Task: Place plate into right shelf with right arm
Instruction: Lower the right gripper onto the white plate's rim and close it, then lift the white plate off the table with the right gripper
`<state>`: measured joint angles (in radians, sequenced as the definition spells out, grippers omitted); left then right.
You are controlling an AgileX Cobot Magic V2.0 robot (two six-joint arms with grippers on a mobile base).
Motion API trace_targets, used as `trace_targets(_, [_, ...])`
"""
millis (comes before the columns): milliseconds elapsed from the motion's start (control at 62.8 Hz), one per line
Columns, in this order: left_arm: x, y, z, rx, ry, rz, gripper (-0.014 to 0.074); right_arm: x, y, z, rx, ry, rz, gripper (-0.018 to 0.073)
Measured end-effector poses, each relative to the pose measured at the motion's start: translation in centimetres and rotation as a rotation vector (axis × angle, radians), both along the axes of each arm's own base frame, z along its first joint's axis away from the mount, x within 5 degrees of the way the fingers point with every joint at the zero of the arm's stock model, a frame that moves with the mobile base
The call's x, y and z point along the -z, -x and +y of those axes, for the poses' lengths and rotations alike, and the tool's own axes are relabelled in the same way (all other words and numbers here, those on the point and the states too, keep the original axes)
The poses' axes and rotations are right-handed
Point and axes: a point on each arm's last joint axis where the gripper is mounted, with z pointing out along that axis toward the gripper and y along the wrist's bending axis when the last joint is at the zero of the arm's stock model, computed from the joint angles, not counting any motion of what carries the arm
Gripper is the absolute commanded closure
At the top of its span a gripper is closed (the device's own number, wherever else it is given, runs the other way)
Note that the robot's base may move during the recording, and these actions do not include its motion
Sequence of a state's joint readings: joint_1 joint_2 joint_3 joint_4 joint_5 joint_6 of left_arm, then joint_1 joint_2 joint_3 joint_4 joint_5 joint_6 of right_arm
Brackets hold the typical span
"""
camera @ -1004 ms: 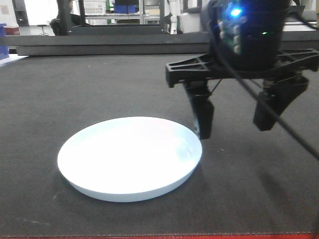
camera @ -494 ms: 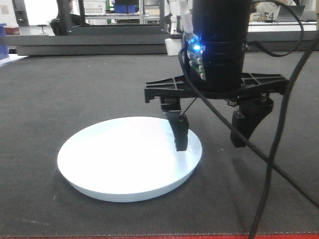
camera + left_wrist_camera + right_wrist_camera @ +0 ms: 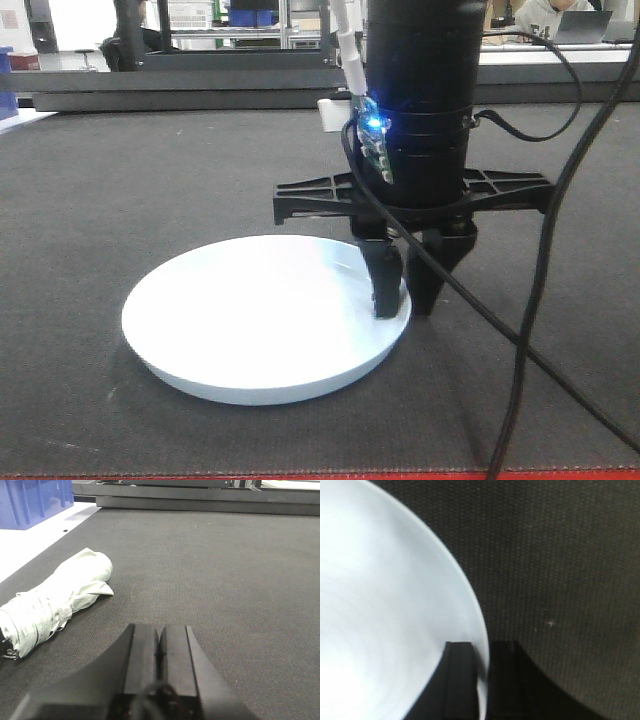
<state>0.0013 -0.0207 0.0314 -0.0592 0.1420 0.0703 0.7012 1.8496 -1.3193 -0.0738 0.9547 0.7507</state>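
Note:
The pale blue-white plate (image 3: 250, 325) lies flat on the dark mat near the front edge. My right gripper (image 3: 408, 295) points straight down at its right rim, one finger (image 3: 385, 290) inside the plate and the other just outside. In the right wrist view the plate (image 3: 380, 605) fills the left side, and the right gripper (image 3: 482, 650) is shut on its thin rim. The left gripper (image 3: 159, 630) is shut with nothing in it, low over bare mat. The right shelf is out of view.
A folded pale green umbrella (image 3: 55, 600) lies on the mat to the left of the left gripper. Beyond it stand a white surface (image 3: 30, 545) and a blue bin (image 3: 35, 500). Black cables (image 3: 540, 300) hang beside the right arm. A dark rail (image 3: 200, 90) borders the mat's far edge.
The right gripper moved left and down to the plate's right rim, and its fingers went from wide open to shut on the rim. The plate shifted slightly right.

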Motion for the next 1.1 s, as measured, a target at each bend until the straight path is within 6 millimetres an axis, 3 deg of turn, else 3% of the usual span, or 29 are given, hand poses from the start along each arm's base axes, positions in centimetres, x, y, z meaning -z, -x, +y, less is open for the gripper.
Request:
trace_targets(223, [0.0,0.0,0.0,0.000,0.000,0.000,0.0643,-1.0,0.1,-0.1,-0.006,-0.017,-0.020,0.0508])
trace_targets(462, [0.0,0.0,0.0,0.000,0.000,0.000,0.0643,-6.7,1.4,-2.0,-0.097,-0.063,-0.189,0.0508])
trace_targets(590, [0.0,0.0,0.0,0.000,0.000,0.000,0.0643,-9.4,2.7,-4.2,-0.143,-0.085,-0.306,0.0508])
trace_targets(749, [0.0,0.0,0.0,0.000,0.000,0.000,0.0643,-11.2,4.7,-7.7,-0.224,-0.117,-0.472,0.0508])
trace_targets(1100, [0.0,0.0,0.0,0.000,0.000,0.000,0.0643,-10.6,8.3,-16.6,-0.159,-0.133,-0.859,0.0508])
